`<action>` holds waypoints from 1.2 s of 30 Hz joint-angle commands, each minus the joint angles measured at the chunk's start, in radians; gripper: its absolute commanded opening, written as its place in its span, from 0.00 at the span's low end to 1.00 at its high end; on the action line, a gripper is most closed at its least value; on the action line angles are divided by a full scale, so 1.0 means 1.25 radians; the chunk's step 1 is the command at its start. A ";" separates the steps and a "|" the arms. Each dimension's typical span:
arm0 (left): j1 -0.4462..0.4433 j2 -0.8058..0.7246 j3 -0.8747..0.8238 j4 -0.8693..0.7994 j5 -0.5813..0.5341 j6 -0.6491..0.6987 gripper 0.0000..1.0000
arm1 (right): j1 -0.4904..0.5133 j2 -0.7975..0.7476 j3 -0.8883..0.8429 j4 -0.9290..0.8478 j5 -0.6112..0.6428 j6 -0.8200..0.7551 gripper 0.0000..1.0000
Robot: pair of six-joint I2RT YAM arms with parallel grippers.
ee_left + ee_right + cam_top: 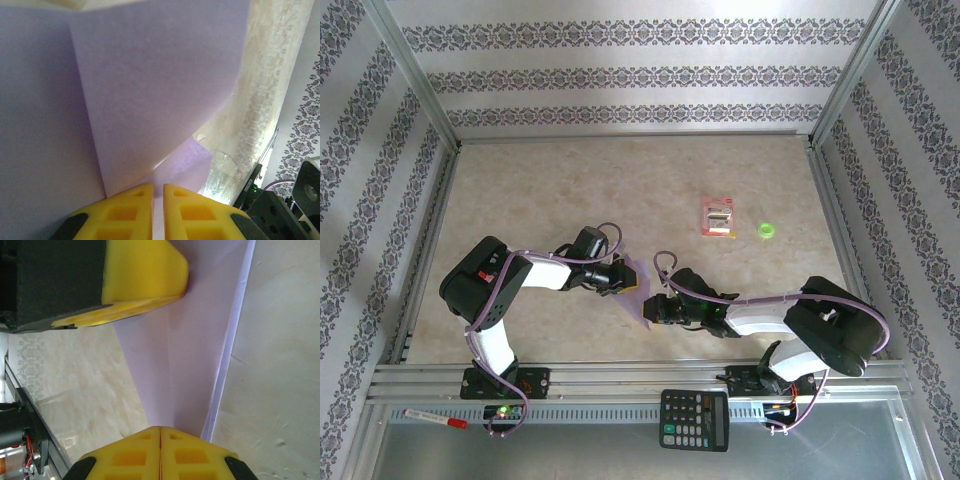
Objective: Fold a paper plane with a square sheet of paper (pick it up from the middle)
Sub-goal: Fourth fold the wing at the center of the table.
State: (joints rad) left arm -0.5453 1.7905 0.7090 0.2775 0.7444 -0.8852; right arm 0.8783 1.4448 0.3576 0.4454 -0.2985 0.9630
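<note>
Beige tabletop [570, 190], near middle: the lavender paper [638, 292] runs lengthwise far to near, tapering nearward; left gripper [158, 189] is slightly open over it and right gripper [160, 430] is clamped on it.

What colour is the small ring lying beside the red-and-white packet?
Bright green; the ring shows best in the top external view.

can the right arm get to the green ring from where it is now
Probably not yet. Nothing lies between it and the green ring, but the right fingers are shut on the lavender paper, which the left fingers don't pinch; it would have to let go first.
</note>
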 commanded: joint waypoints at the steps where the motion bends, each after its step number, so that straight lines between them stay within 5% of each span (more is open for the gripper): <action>1: 0.015 0.003 -0.014 -0.069 -0.037 0.025 0.14 | -0.013 0.015 -0.004 -0.010 -0.010 -0.026 0.07; 36: 0.027 0.006 -0.013 -0.097 -0.060 0.035 0.13 | 0.057 0.020 -0.050 -0.053 0.009 0.008 0.07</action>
State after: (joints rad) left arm -0.5407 1.7905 0.7090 0.2707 0.7483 -0.8734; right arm 0.9237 1.4723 0.3325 0.4797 -0.2718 0.9653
